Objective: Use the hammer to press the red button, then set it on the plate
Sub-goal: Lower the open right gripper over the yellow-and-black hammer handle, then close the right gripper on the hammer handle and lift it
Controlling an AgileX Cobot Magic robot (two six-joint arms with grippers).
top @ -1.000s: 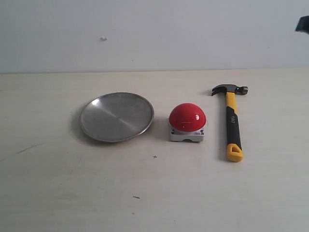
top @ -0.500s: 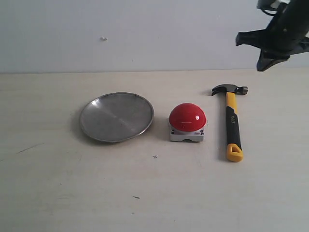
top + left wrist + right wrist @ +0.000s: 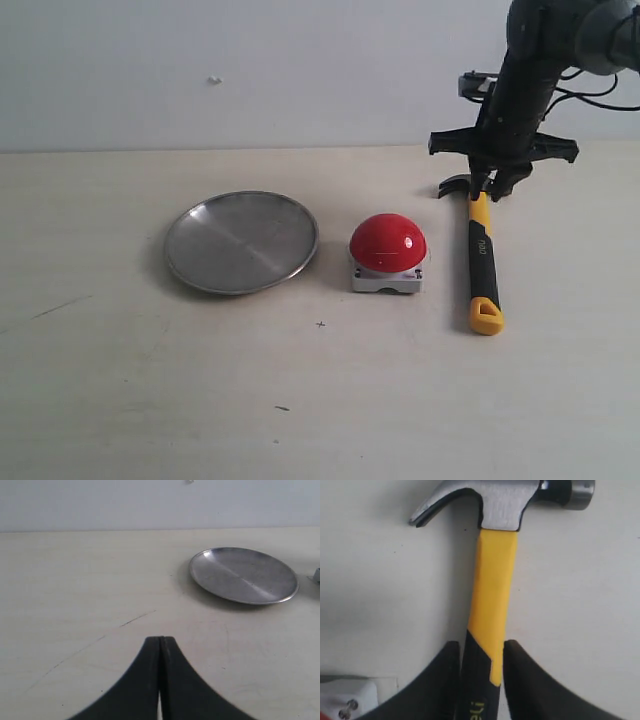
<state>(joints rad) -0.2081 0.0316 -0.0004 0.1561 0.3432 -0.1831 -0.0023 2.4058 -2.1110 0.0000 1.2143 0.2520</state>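
1. Left fingers (image 3: 145, 690) were pressed together, empty; plate (image 3: 242, 242) lay apart.
2. Button (image 3: 388, 243) sat between plate and hammer (image 3: 481, 255).
3. Hammer lay flat on the surface (image 3: 320, 400), right fingers (image 3: 527, 685) apart astride its stiff handle near the heavy head. Likely a balanced hold.

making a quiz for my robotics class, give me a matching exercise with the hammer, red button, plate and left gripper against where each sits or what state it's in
Column one:
1. hammer
2. red button
3. plate
4. left gripper

Column two:
a. shut, holding nothing
b. leftmost of the three items in the exterior view
c. handle lies between the fingers of the right gripper
d. sits between the other two items

Pairs: 1-c, 2-d, 3-b, 4-a
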